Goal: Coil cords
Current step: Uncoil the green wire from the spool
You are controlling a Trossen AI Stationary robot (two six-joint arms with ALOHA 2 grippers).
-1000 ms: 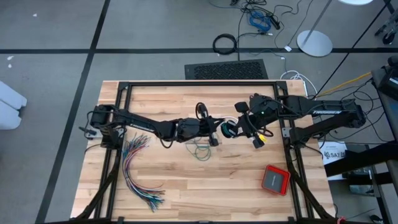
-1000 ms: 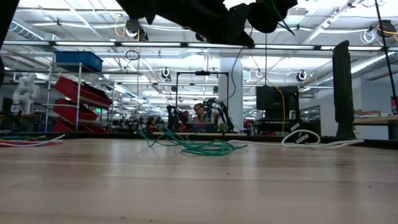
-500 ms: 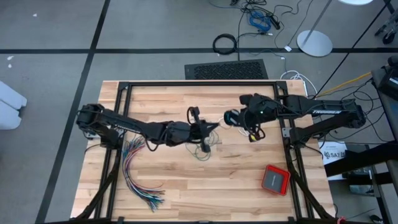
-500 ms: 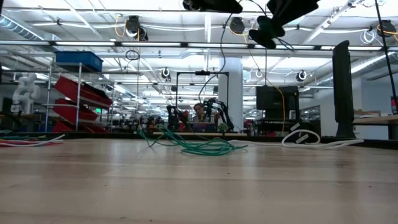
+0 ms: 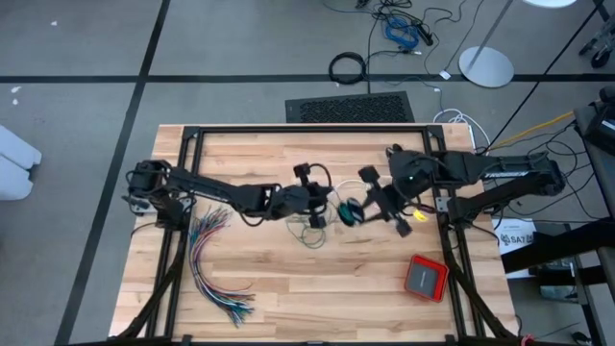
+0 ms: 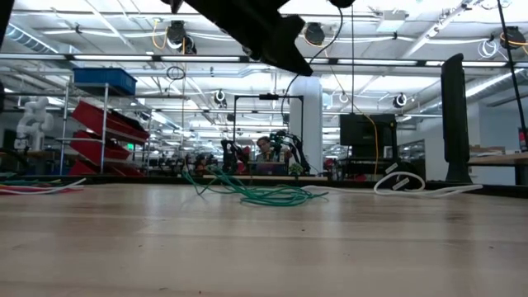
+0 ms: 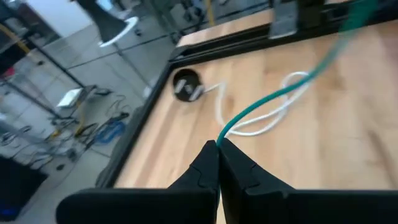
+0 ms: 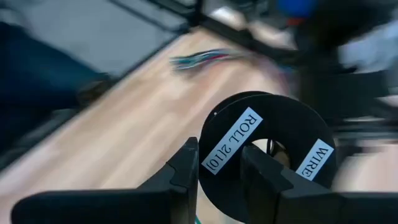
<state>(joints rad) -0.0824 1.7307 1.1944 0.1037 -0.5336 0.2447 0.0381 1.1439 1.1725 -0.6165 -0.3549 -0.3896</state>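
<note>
Cord, teal (image 7: 267, 102), runs in a slack curve from the left gripper (image 7: 218, 148), whose fingers are pinched shut partway along it, across to the spool (image 8: 268, 160) that the right gripper (image 8: 219, 163) clamps by its black flange. The rest of the teal cord lies in a loose tangle (image 6: 268, 195) on the table (image 5: 288, 288) just under the two grippers, near mid-table; in the high view the spool (image 5: 350, 210) shows teal turns already on it. A white cord (image 7: 261, 118) loops on the boards beyond the left gripper, leading to a small black disc (image 7: 186, 85).

Against half a second ago, the left gripper (image 5: 317, 197) has come back toward the spool and the right gripper (image 5: 370, 204) has swung the spool down and nearer to it; a second ago they were close together too, so the pair seems to be cycling apart and together. I read this as winding in progress, each pass laying a turn on the spool. Much cord remains slack on the table, so the job looks well short of done.

Farther from the spool, the coloured wires (image 5: 207, 259) fan out on the left arm's side, and a red box (image 5: 425, 278) sits on the right arm's side.
</note>
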